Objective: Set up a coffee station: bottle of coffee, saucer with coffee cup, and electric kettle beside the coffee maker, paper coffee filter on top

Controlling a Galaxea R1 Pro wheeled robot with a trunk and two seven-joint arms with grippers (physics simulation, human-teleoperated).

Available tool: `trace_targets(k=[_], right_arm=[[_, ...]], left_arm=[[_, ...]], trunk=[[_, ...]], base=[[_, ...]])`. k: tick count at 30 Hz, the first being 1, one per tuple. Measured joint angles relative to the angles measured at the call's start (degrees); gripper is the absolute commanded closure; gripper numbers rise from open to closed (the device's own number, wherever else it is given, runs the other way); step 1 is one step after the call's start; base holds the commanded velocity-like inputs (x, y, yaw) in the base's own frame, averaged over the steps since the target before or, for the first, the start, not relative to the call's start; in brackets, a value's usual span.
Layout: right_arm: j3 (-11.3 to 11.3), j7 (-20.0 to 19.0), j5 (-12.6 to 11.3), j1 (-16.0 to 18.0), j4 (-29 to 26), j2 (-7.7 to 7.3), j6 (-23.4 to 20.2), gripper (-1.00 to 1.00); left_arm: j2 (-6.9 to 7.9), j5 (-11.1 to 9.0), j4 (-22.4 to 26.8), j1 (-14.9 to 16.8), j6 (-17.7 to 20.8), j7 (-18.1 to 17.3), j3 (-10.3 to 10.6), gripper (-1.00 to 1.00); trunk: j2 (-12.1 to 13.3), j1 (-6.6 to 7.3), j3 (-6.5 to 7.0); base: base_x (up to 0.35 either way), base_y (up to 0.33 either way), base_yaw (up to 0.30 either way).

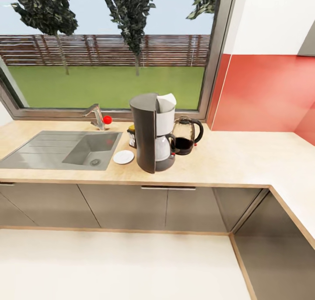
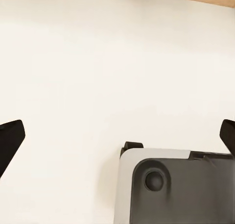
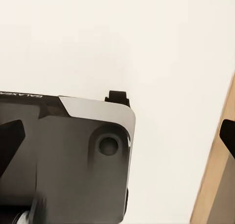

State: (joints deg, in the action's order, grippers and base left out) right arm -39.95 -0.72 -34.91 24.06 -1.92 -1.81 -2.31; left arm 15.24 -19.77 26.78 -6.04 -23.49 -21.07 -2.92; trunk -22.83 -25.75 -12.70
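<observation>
On the kitchen countertop (image 1: 245, 158) stands the coffee maker (image 1: 151, 134), with a whitish paper coffee filter (image 1: 166, 102) on top of it. The electric kettle (image 1: 187, 136) sits close to its right. The white saucer (image 1: 124, 157) lies to its left with nothing on it. Behind the saucer, the bottle of coffee (image 1: 131, 136) peeks out with its yellow lid. The coffee cup and the kitchen shelf are out of view. My left gripper (image 2: 118, 135) and right gripper (image 3: 119, 136) both hang open over the pale floor, holding nothing.
A steel sink (image 1: 65, 149) with a faucet (image 1: 96, 115) and a red knob (image 1: 107, 119) lies left of the saucer. The counter turns a corner at the right, under a red wall (image 1: 267, 94). My grey base (image 2: 176, 190) shows below both grippers.
</observation>
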Motion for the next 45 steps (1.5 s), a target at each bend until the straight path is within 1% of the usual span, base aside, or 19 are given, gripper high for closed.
trace_targets(k=[45], right_arm=[[-0.01, 0.03, -0.03, -0.01, 0.0, 0.0, 0.0, -1.0]], left_arm=[[-0.02, 0.02, -0.04, 0.0, 0.0, 0.0, 0.0, -1.0]], trunk=[[0.01, 0.0, 3.9]], base=[[0.0, 0.0, 0.076]])
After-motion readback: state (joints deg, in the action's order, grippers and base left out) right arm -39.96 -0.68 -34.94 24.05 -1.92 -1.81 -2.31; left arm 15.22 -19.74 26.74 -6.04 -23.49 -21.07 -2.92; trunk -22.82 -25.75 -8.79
